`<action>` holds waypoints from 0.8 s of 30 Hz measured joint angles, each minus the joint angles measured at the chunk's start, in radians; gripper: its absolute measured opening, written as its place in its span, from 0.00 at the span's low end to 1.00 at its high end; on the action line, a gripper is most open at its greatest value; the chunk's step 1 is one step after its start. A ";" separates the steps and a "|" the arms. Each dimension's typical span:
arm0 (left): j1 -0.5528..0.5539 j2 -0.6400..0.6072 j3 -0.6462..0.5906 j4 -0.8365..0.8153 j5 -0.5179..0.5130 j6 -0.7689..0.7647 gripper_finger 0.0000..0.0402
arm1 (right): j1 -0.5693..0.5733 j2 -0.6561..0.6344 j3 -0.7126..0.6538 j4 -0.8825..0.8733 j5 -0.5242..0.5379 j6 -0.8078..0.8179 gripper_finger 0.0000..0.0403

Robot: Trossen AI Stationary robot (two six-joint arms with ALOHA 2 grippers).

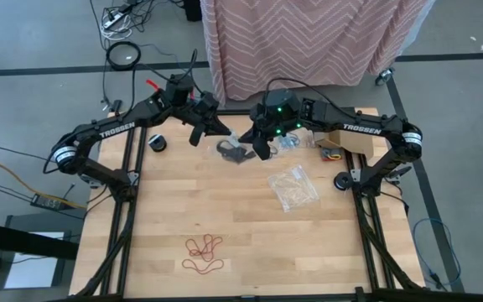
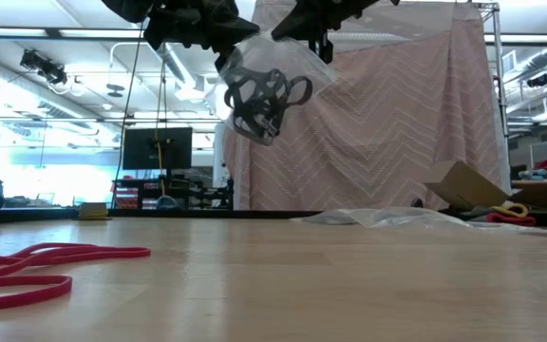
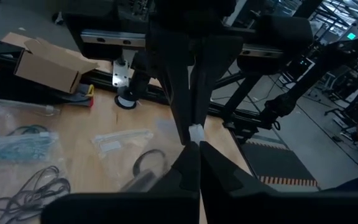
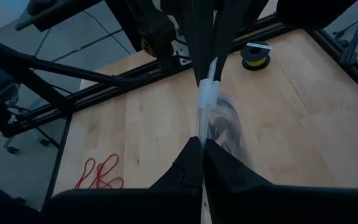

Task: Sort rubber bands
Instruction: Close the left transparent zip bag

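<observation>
A clear crinkly plastic bag holding a cluster of black rubber bands (image 2: 264,100) is hanging in the air above the far middle of the wooden desk (image 1: 241,226), its long axis running roughly up and down, with the bag's mouth pointing up and the dark loops sagging toward the desk. The left gripper (image 2: 224,43) is pinching the bag's upper edge on one side, its two dark fingers (image 3: 191,168) pressed together on the plastic. The right gripper (image 2: 316,38) is pinching the same edge from the other side, its fingers (image 4: 201,162) likewise squeezed tight on the film, so the bag is hanging between the two.

A loose cluster of thin red rubber bands (image 1: 203,252) is lying flat near the desk's near edge, left of centre, well apart from the bag. A second clear plastic bag of pale bands (image 1: 293,186) is resting right of the desk's middle. A bag of teal-blue bands (image 3: 17,148) is lying near the far right. An open brown cardboard box (image 1: 342,141) is sitting at the far right corner, and a small black roll (image 1: 158,143) is sitting near the far left edge.
</observation>
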 joint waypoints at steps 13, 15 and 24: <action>-0.001 0.000 0.000 -0.039 -0.016 0.037 0.00 | -0.009 0.000 0.000 0.090 -0.051 0.005 0.18; -0.001 0.000 0.000 -0.051 -0.032 0.051 0.00 | -0.020 0.000 0.000 0.097 -0.049 0.029 0.23; -0.009 0.000 -0.001 -0.046 -0.039 0.054 0.00 | -0.043 0.000 0.000 0.110 -0.059 0.055 0.28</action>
